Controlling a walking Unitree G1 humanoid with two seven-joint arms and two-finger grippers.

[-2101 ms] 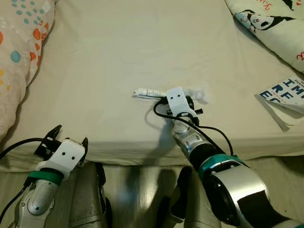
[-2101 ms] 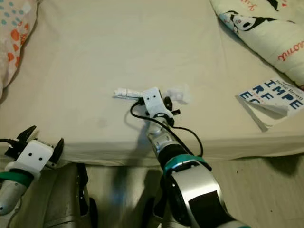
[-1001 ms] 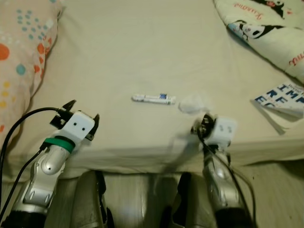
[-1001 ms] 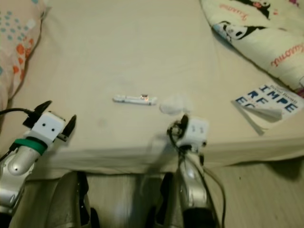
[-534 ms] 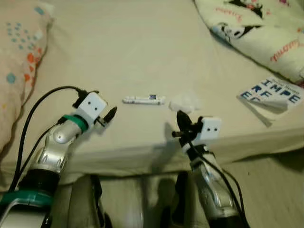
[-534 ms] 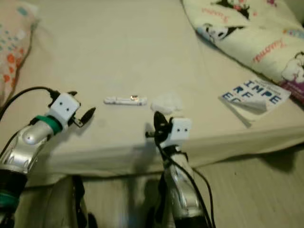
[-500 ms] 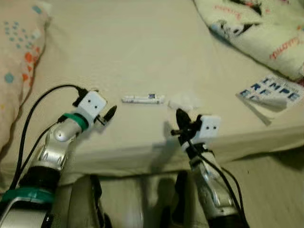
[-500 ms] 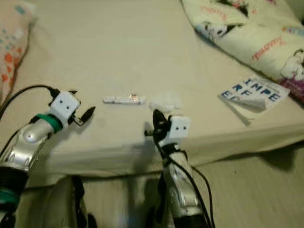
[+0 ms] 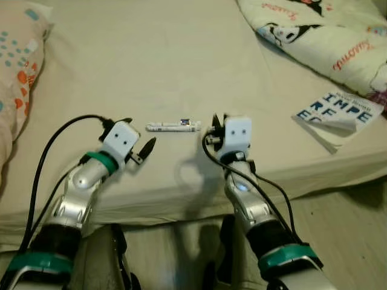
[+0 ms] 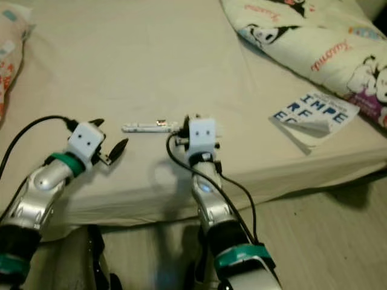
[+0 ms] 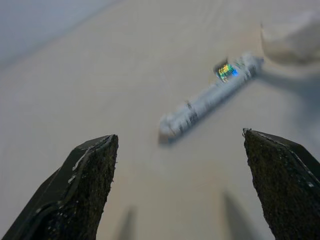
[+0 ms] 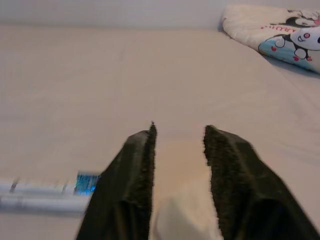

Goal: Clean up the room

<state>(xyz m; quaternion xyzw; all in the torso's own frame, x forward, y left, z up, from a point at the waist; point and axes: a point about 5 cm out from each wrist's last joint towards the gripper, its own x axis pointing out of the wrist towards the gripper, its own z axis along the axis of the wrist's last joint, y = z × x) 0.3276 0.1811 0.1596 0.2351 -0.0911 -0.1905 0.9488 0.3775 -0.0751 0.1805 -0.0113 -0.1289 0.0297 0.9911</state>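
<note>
A thin white tube (image 9: 173, 126) with a small blue label lies on the beige bed sheet (image 9: 151, 60). My left gripper (image 9: 138, 134) hovers above the sheet just to the tube's left, wide open and empty; in its wrist view the tube (image 11: 210, 97) lies ahead between the fingers (image 11: 90, 185). My right gripper (image 9: 222, 121) is just right of the tube. In the right wrist view a crumpled white tissue (image 12: 182, 217) sits between its fingers (image 12: 130, 175), which stand a narrow gap apart, with the tube's end beside them.
A paperback book (image 9: 338, 115) lies near the bed's right front edge. A cartoon-print blanket (image 9: 314, 30) is bunched at the back right. A dotted pillow (image 9: 18, 72) lies at the far left. Floor (image 9: 344, 223) shows below the mattress edge.
The camera has shifted. My right gripper has risen and is now over the tissue, covering it in the head views. The left gripper stays beside the tube.
</note>
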